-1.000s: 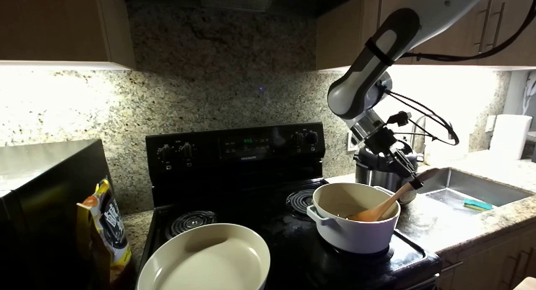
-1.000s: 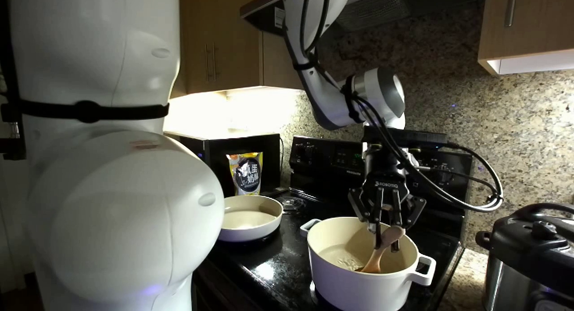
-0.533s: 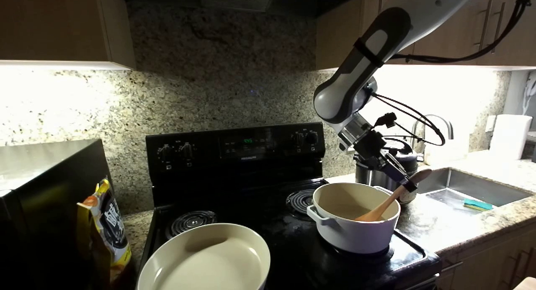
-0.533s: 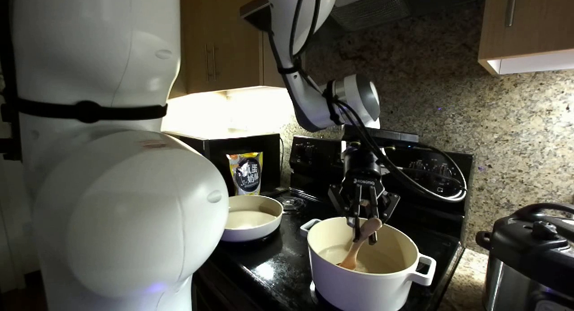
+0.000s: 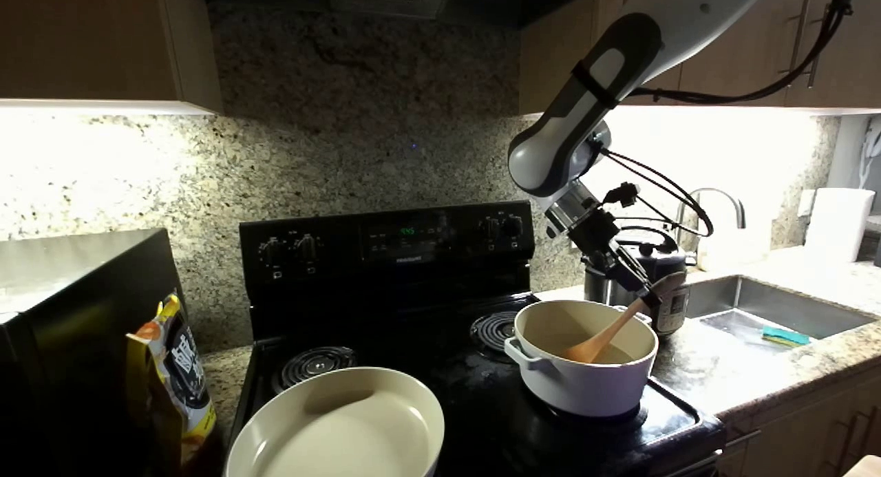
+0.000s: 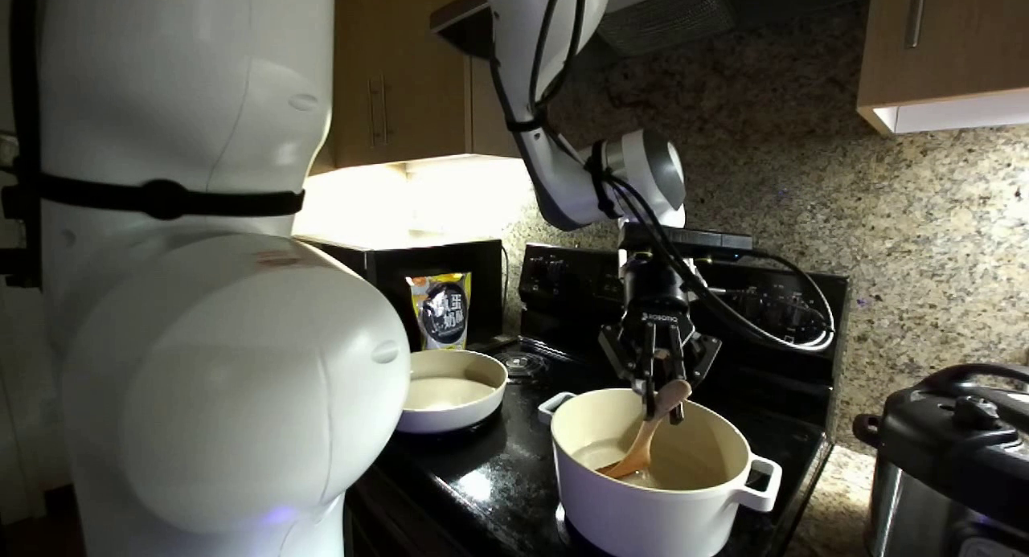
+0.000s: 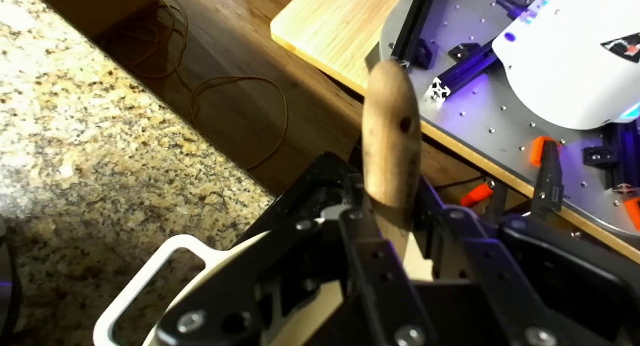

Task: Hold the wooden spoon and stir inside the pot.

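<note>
"So, entry one: changes since a second ago?"

"One wooden spoon, shifted inside one round white pot: bowl end now nearer the side toward the shallow cream pan. One gripper, moved the same way, clamped on the spoon's handle. One pressure cooker, on the worktop beside the right edge of the stove top: front panel now clear of the gripper. Pot and pan unmoved, at the stove top's front right and front left corners."

"Entry two: which views show what?"

"In an exterior view, and there alone: one steel sink, one green-and-yellow sponge in it, one paper towel roll. In the wrist view alone: the small hole near the handle's end, one perforated metal plate, orange-tipped clamps at the plate's edge. Spoon's bowl end: seen inside the pot in both exterior views, hidden from the wrist view."

"Entry three: arm pose?"

"One Panda arm: forearm slanting down from above, wrist bent, gripper aimed downward, above rim level. Spoon held tilted, handle end upward. Contact with the pot's floor: cannot be told."
</note>
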Robot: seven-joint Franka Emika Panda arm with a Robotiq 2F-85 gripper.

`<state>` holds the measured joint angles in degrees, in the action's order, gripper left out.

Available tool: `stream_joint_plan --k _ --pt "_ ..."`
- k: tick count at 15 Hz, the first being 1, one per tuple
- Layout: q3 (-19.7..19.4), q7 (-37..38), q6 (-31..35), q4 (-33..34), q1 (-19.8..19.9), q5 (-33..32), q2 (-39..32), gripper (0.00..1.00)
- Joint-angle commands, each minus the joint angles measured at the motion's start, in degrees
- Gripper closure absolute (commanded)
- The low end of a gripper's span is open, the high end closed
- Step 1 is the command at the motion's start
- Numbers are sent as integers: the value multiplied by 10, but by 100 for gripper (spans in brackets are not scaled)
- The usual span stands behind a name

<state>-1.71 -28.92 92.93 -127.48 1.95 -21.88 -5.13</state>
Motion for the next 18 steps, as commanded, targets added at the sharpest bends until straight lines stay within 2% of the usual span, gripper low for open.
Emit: stream_joint_plan --k 1,9,18 --pt "-10 15 28 -6 15 13 13 92" --pt "-34 -2 43 -44 40 15 29 92" --pt "3 -5 34 -33 7 32 14 92"
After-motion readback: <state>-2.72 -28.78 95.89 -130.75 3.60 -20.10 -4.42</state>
